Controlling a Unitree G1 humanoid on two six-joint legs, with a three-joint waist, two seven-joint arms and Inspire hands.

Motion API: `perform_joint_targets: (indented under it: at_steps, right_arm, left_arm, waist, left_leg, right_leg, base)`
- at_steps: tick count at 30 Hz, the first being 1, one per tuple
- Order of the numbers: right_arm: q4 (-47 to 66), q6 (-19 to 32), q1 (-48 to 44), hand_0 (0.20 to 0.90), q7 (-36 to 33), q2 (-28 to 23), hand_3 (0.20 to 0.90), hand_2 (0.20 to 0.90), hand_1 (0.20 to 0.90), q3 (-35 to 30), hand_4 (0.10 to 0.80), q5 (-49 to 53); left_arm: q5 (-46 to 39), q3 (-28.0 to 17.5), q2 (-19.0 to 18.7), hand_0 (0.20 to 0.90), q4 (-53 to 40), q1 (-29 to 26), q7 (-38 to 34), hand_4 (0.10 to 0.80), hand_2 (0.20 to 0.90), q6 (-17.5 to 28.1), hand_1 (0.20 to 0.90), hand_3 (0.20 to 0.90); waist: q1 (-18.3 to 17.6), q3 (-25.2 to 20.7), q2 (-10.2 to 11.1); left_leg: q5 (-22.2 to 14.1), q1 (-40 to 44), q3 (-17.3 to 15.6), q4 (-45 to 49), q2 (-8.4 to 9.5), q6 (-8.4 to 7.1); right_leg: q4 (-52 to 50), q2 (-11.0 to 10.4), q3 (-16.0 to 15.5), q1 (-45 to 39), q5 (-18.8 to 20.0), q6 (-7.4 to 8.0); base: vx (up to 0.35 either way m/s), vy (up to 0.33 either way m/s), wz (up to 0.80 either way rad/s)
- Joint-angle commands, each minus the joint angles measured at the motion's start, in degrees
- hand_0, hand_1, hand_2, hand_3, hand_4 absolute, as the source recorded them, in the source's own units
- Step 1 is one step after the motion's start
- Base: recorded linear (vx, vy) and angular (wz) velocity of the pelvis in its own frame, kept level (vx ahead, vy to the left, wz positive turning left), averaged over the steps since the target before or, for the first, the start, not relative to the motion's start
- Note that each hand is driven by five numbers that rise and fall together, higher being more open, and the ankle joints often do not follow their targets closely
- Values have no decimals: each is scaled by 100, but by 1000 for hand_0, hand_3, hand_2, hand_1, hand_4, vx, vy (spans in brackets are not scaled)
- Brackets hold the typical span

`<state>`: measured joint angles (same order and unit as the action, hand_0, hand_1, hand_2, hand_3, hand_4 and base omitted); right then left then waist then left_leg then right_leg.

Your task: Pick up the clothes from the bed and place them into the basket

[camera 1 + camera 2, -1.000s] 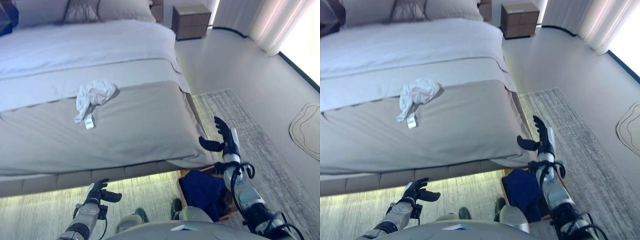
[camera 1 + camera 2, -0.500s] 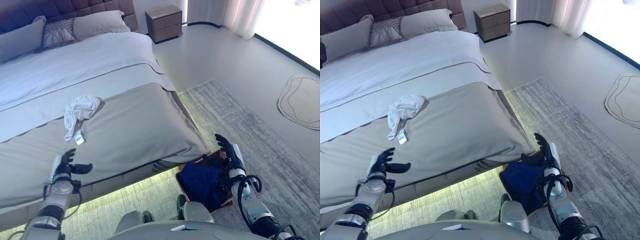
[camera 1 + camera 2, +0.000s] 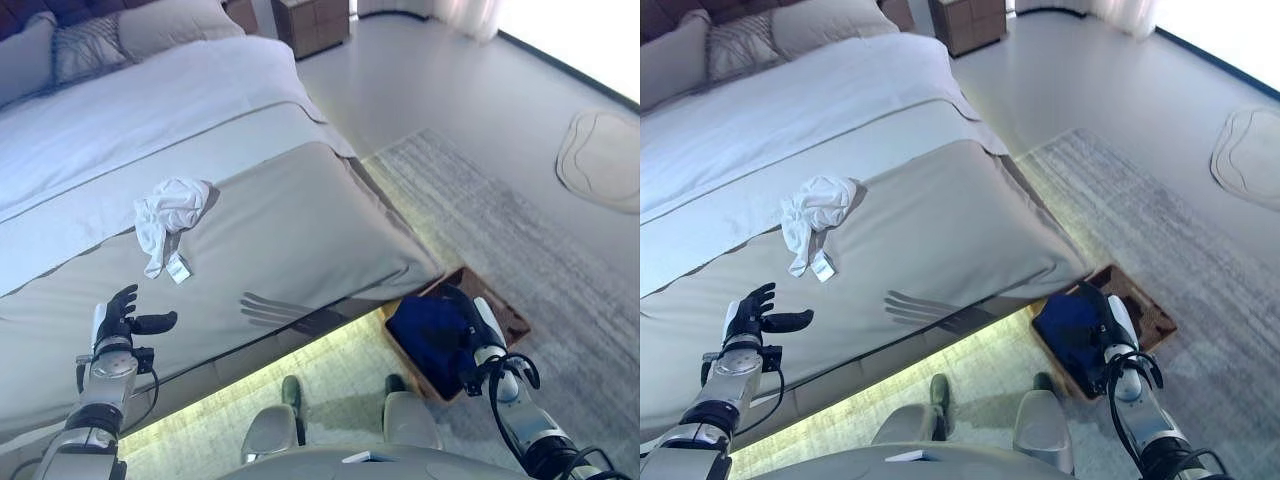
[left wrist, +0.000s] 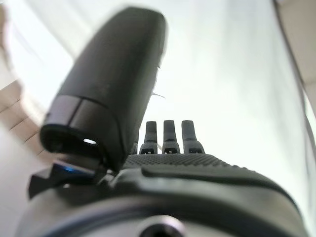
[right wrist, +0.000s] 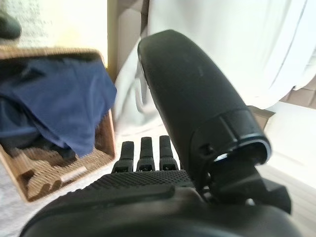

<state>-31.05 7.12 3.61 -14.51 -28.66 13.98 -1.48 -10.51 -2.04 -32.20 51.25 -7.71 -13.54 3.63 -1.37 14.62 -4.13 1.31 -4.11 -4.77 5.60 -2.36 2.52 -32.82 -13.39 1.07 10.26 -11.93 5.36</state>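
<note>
A crumpled white garment (image 3: pixel 172 208) lies on the bed (image 3: pixel 300 230), left of centre and well beyond the left hand (image 3: pixel 118 322), whose fingers are spread and hold nothing. The right hand (image 3: pixel 1110 318), fingers straight and empty, hangs over the basket (image 3: pixel 505 318) on the floor at the near right, where what looks like dark blue clothing (image 5: pixel 59 103) lies.

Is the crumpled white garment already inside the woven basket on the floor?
No: the crumpled white garment lies on the beige bedcover, while the woven basket holds only dark blue clothing.

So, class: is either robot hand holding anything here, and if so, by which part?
Nothing is held. The left hand is open over the bed; the right hand is open over the basket. The white garment lies untouched.
</note>
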Motion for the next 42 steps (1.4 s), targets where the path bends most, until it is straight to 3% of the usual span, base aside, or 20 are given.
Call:
perform_joint_targets:
  at_steps: [1, 4, 6, 8, 9, 12, 16, 19, 21, 23, 25, 28, 31, 34, 37, 39, 42]
  right_arm:
    - [584, 288, -197, 900, -153, 122, 900, 900, 900, 150, 800, -15]
    - [658, 387, -119, 900, -28, 269, 900, 900, 900, 321, 800, -77]
    - [676, 432, -172, 900, -118, 391, 900, 900, 900, 578, 800, -174]
    - [671, 428, -315, 900, -128, 437, 900, 900, 900, 767, 800, -147]
    - [645, 473, -364, 900, -124, 451, 900, 900, 900, 816, 800, -182]
    - [566, 487, -452, 900, -145, 476, 900, 900, 900, 828, 800, -106]
    - [494, 481, -614, 900, -71, 629, 900, 900, 900, 888, 800, -260]
    - [508, 452, -713, 900, 28, 711, 900, 900, 900, 944, 800, -419]
    - [522, 481, -649, 900, 46, 719, 900, 900, 900, 914, 800, -416]
    - [539, 486, -575, 900, 117, 739, 900, 900, 900, 894, 800, -387]
    - [601, 470, -504, 900, 155, 739, 900, 900, 900, 861, 800, -351]
    - [660, 327, -452, 900, 126, 814, 900, 900, 900, 807, 800, -268]
    - [604, 341, -517, 900, 42, 853, 900, 900, 900, 835, 800, -216]
    - [536, 302, -591, 900, -78, 878, 900, 900, 900, 902, 800, -199]
    - [596, 270, -671, 900, -227, 768, 900, 900, 900, 975, 800, -170]
    - [644, 268, -682, 900, -234, 718, 900, 900, 900, 957, 800, -148]
    - [698, 287, -867, 900, -474, 524, 900, 900, 900, 835, 800, -262]
  left_arm:
    - [186, -55, -619, 900, -295, -185, -375, 800, 900, 80, 900, 900]
    - [107, -46, -686, 900, -288, -308, -408, 800, 900, 71, 900, 900]
    - [-102, 82, -779, 900, -111, -623, -406, 800, 900, 166, 900, 900]
    - [-280, 353, -790, 900, -48, -1051, -371, 800, 900, 212, 900, 900]
    - [-408, 434, -741, 900, -33, -1127, -346, 800, 900, 300, 900, 900]
    - [-701, 557, -330, 900, -64, -926, -313, 800, 900, 659, 900, 900]
    - [-692, 371, 429, 900, -66, -187, -186, 800, 900, 679, 900, 900]
    - [-324, 507, 922, 900, 493, 189, 60, 800, 900, 490, 900, 900]
    - [-23, 694, 1120, 900, 768, 314, 212, 800, 900, 397, 900, 900]
    - [207, 800, 1243, 900, 849, 491, 341, 800, 900, 381, 900, 900]
    - [192, 899, 1295, 900, 839, 570, 349, 800, 900, 372, 900, 900]
    - [317, 851, 1316, 900, 721, 687, 296, 800, 900, 358, 900, 900]
    - [146, 746, 1260, 900, 745, 682, 214, 800, 900, 453, 900, 900]
    - [-194, 615, 1200, 900, 902, 558, 210, 800, 900, 417, 900, 900]
    - [89, 836, 1334, 900, 977, 344, 339, 800, 900, 437, 900, 900]
    - [203, 964, 1377, 900, 925, 297, 387, 800, 900, 422, 900, 900]
    - [319, 1416, 1566, 900, 735, 12, 607, 800, 900, 232, 900, 900]
  waist:
    - [24, -466, 333]
    - [61, -445, 304]
    - [-9, -444, 327]
    - [-107, -444, 371]
    - [-123, -446, 407]
    - [-109, -486, 520]
    - [213, -557, 545]
    - [187, -580, 582]
    - [95, -568, 660]
    - [-41, -497, 767]
    - [-169, -411, 777]
    - [-233, -300, 778]
    - [-209, -328, 770]
    - [-242, -446, 628]
    - [-337, -589, 560]
    - [-365, -602, 562]
    - [-404, -528, 580]
  left_leg:
    - [-87, -161, 196, -55, -212, -361]
    - [-126, 104, -202, -246, -127, -246]
    - [-183, 310, -402, -474, 19, -185]
    - [-219, 428, -437, -601, 121, -168]
    - [-243, 449, -424, -613, 170, -153]
    - [-309, 496, -178, -659, 372, -64]
    - [-364, 440, -104, -551, 466, 36]
    - [-413, 523, 171, -585, 520, 111]
    - [-488, 633, 366, -621, 622, 151]
    - [-697, 815, 484, -610, 781, 210]
    - [-777, 956, 667, -601, 849, 259]
    - [-899, 1126, 987, -496, 942, 332]
    - [-980, 1123, 995, -375, 1012, 332]
    - [-1100, 1164, 867, -189, 899, 202]
    - [-1040, 1108, 533, 416, 707, -114]
    - [-930, 1012, 450, 669, 647, -208]
    - [-749, 651, -137, 506, 341, -364]
  right_leg:
    - [790, -617, -336, -1260, 1501, 252]
    - [492, -754, -664, -1012, 1686, 186]
    - [721, -491, -747, -830, 1594, 199]
    - [1410, 52, -834, -709, 1293, 129]
    - [1692, 206, -842, -696, 1249, 122]
    - [2272, 587, -666, -578, 1315, 144]
    - [1935, 582, -886, -748, 1213, 130]
    - [1839, 839, -475, -562, 1250, 102]
    - [2497, 949, -239, -467, 1315, 77]
    - [3022, 1003, -21, -86, 1892, 249]
    - [3211, 1105, 171, 249, 2180, 330]
    - [3008, 1170, 264, 418, 2238, 255]
    - [2951, 1125, 235, 216, 2162, 148]
    - [2802, 1076, 130, -30, 1844, -1]
    - [2983, 975, -90, -388, 1671, -180]
    - [3030, 947, -157, -461, 1652, -213]
    - [3178, 835, -404, -667, 1566, -195]
  base:
    - [207, 466, -15]
    - [222, 412, -38]
    - [191, 304, -32]
    - [191, 156, -14]
    - [189, 77, 6]
    - [175, 55, 10]
    - [135, 55, 19]
    - [190, 43, -28]
    - [226, -24, -7]
    - [279, -73, 15]
    - [322, -83, 50]
    - [361, -111, 91]
    - [282, -135, 91]
    - [344, -173, 31]
    - [260, -114, 31]
    - [107, -54, 83]
    - [5, 24, 48]
